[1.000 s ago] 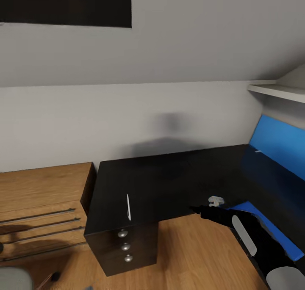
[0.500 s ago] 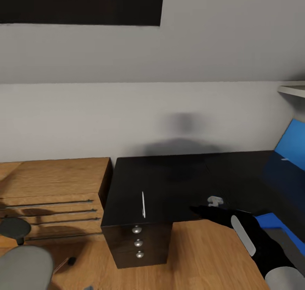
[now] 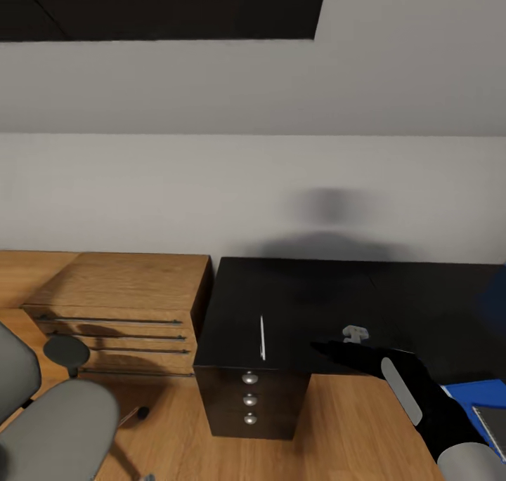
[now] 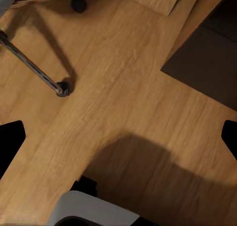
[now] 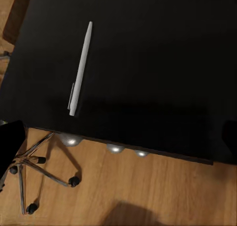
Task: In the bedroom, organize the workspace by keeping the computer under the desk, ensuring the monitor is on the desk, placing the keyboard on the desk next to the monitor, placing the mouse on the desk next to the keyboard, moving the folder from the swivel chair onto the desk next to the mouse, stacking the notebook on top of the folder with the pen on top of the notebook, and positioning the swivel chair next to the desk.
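The desk [image 3: 365, 295] has a glossy black top and a drawer unit with silver knobs [image 3: 249, 399]. A white pen [image 3: 262, 338] lies near its front edge, above the drawers, and is seen from above as the pen [image 5: 80, 70]. My right gripper [image 3: 322, 347] hovers over the desk front, right of the pen, open and empty; its fingertips [image 5: 11, 143] stand wide apart. A corner of the blue folder [image 3: 472, 390] with the grey notebook [image 3: 493, 423] on it shows beside my right arm. The grey swivel chair [image 3: 60, 425] stands left of the desk. My left gripper [image 4: 118, 139] is open over the floor.
A light wooden low cabinet [image 3: 123, 291] with dark handle bars adjoins the desk's left end. The chair's metal base [image 5: 30, 172] and a castor [image 4: 62, 89] rest on the wooden floor [image 3: 351, 432]. A grey wall [image 3: 253, 186] runs behind the desk.
The camera has turned left, so the whole picture slid right. More of the chair has come into view at the left and the blue panel at the right has gone out of view.
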Tool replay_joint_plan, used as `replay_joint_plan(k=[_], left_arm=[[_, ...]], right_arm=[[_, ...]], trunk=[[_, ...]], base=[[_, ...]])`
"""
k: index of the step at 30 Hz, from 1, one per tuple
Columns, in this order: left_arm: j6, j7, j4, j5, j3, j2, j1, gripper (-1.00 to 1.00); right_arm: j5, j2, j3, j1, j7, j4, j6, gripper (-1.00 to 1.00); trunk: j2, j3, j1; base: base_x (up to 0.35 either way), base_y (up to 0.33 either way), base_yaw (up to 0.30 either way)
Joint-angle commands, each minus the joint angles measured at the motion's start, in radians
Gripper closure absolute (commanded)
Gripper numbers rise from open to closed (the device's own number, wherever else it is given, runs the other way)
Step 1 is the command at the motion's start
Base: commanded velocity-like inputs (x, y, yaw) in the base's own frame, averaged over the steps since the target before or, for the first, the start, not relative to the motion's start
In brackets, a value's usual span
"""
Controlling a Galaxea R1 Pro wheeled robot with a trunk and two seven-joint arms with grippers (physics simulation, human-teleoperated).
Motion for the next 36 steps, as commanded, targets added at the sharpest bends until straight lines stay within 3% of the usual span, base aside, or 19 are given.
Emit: replay_joint_plan(k=[1,15,25,28,31,32,34,35,36], left_arm=[[-0.003,0.001,0.0,0.01,0.0,-0.001,-0.001,-1.0],[-0.003,0.001,0.0,0.009,0.0,-0.001,-0.001,-1.0],[-0.003,0.001,0.0,0.008,0.0,-0.001,-0.001,-1.0],[-0.003,0.001,0.0,0.008,0.0,-0.001,-0.001,-1.0],[-0.003,0.001,0.0,0.008,0.0,-0.001,-0.001,-1.0],[-0.003,0.001,0.0,0.008,0.0,-0.001,-0.001,-1.0],[-0.003,0.001,0.0,0.008,0.0,-0.001,-0.001,-1.0],[-0.003,0.001,0.0,0.008,0.0,-0.001,-0.001,-1.0],[-0.003,0.001,0.0,0.008,0.0,0.0,-0.001,-1.0]], right_arm=[[-0.003,-0.001,0.001,0.0,0.0,-0.001,0.004,-1.0],[-0.001,0.005,0.002,0.0,-0.001,0.0,-0.032,-1.0],[0.005,0.014,0.016,-0.001,-0.02,-0.001,-0.039,-1.0],[0.027,0.047,0.025,-0.003,-0.109,-0.008,-0.038,-1.0],[0.061,0.102,0.029,-0.007,-0.251,-0.033,-0.035,-1.0],[0.078,0.135,0.03,-0.013,-0.329,-0.043,-0.033,-1.0],[0.095,0.171,0.031,-0.027,-0.406,-0.049,-0.031,-1.0],[0.113,0.207,0.032,-0.05,-0.476,-0.05,-0.03,-1.0],[0.122,0.224,0.033,-0.064,-0.508,-0.048,-0.029,-1.0]], trunk=[[-0.001,-0.002,0.0],[-0.001,-0.008,0.0],[-0.001,-0.01,0.0],[-0.001,-0.01,0.0],[-0.001,-0.01,0.0],[-0.001,-0.01,0.0],[-0.001,-0.01,0.0],[-0.001,-0.01,0.0],[-0.001,-0.01,0.0]], base=[[0.0,0.0,0.264],[0.0,0.0,0.258],[0.0,0.0,0.056],[0.0,0.0,0.006],[0.0,0.0,0.002],[0.0,0.0,0.001],[0.0,0.0,0.0],[0.0,0.0,0.0],[0.0,0.0,0.0]])
